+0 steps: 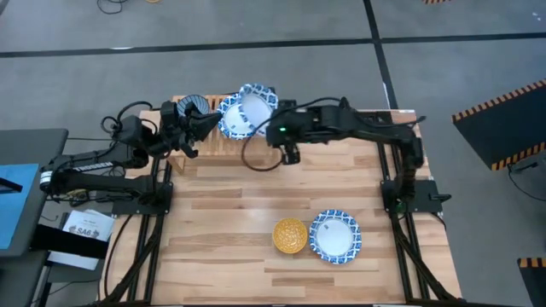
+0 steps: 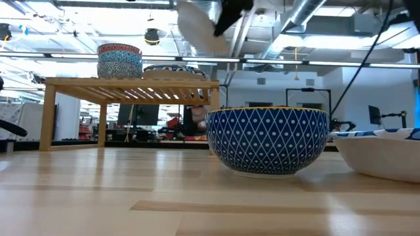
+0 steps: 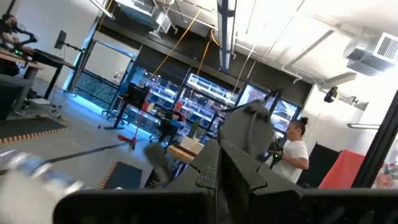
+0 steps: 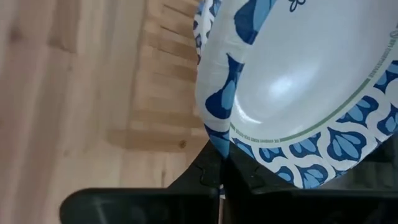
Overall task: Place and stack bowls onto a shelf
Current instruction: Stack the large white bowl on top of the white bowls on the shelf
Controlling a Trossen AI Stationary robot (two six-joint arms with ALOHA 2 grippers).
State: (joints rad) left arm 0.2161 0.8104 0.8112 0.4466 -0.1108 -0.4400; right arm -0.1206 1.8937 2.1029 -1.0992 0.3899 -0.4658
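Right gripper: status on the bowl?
Right gripper shut on wide blue-and-white patterned bowl, held above light-wood slatted shelf. Left gripper shut, at shelf. Nothing blocking.

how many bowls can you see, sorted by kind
wide blue-and-white bowls: 3, held bowl in the right gripper, shelf bowl on the shelf, table bowl on the table
small bowls: 2, yellow-inside bowl on the table, patterned bowl on the shelf, maybe a stack
total: 5 clearly seen
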